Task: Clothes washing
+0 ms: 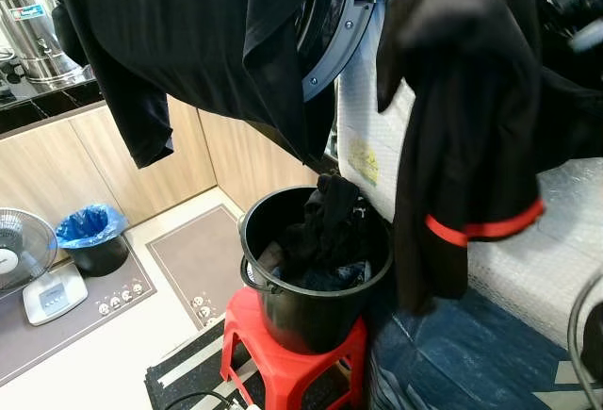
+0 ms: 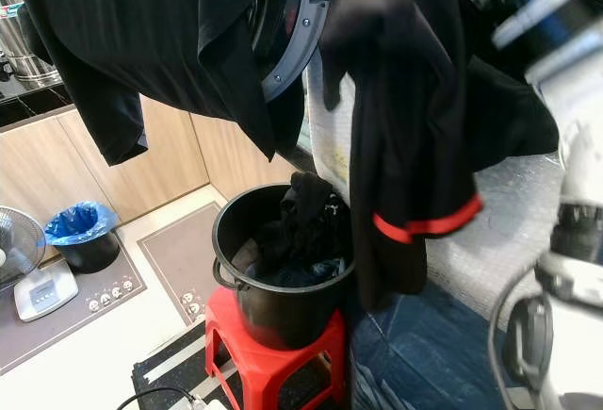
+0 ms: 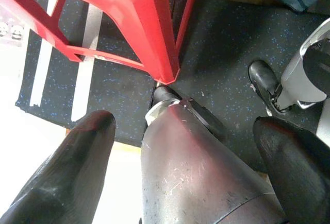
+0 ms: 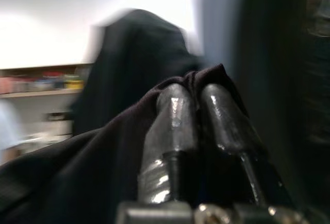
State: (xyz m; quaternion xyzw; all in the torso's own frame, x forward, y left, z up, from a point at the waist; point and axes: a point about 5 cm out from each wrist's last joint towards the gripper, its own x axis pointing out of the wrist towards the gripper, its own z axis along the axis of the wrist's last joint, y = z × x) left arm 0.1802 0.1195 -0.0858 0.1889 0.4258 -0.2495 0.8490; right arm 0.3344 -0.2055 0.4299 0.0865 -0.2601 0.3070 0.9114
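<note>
Right hand (image 4: 193, 98) pinched tight on a black garment (image 1: 462, 127), held high to the right of the black bucket (image 1: 316, 311). Left hand (image 3: 180, 147) spread wide, empty, beside the red stool (image 3: 129, 13).

Bucket (image 1: 316, 283) on stool (image 1: 283, 358), clothes (image 1: 325, 231) inside. Stool on mat (image 1: 188, 372). Washing machine door (image 1: 344, 24) above and behind bucket. Shirt (image 1: 207, 42) hanging above bucket at left, second garment (image 1: 471, 127) at right. Bin (image 1: 91, 237) and fan (image 1: 21, 250) far left on floor, before cabinets (image 1: 85, 160). Urn (image 1: 33, 28) on counter (image 1: 42, 104) above.
</note>
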